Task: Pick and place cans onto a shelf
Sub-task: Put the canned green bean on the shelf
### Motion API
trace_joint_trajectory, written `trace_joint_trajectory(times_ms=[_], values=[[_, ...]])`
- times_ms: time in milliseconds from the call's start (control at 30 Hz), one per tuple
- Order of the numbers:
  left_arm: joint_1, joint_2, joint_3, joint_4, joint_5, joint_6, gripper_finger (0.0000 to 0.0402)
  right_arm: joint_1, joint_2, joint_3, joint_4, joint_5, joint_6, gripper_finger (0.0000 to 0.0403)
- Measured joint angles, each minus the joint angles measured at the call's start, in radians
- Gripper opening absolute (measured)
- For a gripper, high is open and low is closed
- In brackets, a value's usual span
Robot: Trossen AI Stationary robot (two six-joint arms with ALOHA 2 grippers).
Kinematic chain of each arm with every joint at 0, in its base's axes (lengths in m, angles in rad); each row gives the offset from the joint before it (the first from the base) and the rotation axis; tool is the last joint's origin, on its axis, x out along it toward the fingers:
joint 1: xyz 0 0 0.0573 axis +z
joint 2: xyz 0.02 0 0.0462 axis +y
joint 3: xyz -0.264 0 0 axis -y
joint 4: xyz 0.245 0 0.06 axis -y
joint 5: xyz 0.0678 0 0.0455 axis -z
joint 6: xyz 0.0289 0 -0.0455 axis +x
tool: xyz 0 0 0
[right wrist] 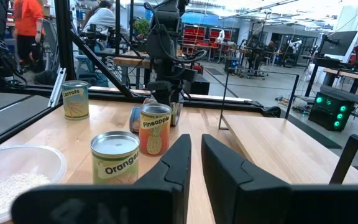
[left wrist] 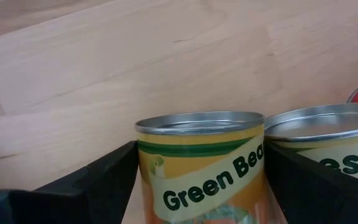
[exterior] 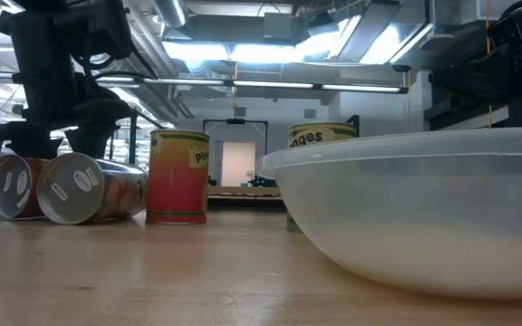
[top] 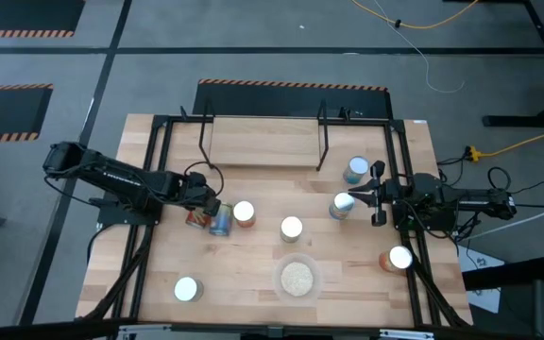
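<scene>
- Left gripper (top: 217, 212) is straddling a tipped can (left wrist: 201, 165), fingers (left wrist: 98, 180) spread either side; whether it is gripping, cannot tell.
- Only the left wrist view is showing its "Green Bea…" label and a second tipped can (left wrist: 322, 140) touching it.
- Shelf (top: 264, 142) is sitting at the table's far edge.
- Right gripper (top: 366, 200) is hovering near an upright can (top: 340, 206), fingers nearly closed, holding nothing.
- Bowl (top: 297, 278) is holding pale grains.

Overhead cam looks straight down; low one sits right in front of the bowl (exterior: 424, 217). Left wrist cam is jammed against a can (left wrist: 201, 165); right wrist faces across the table.
</scene>
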Motion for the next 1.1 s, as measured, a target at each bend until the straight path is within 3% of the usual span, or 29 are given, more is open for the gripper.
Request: trace_joint_trajectory(times_ms=[733, 1100], values=[[0.000, -0.001, -0.002, -0.002, -0.005, 0.000, 0.0305, 0.000, 0.000, 0.000, 0.000, 0.000, 0.000, 0.0045], [0.000, -0.083, -0.006, -0.005, 0.001, -0.001, 0.0303, 0.000, 0.000, 0.000, 0.000, 0.000, 0.000, 0.0045]])
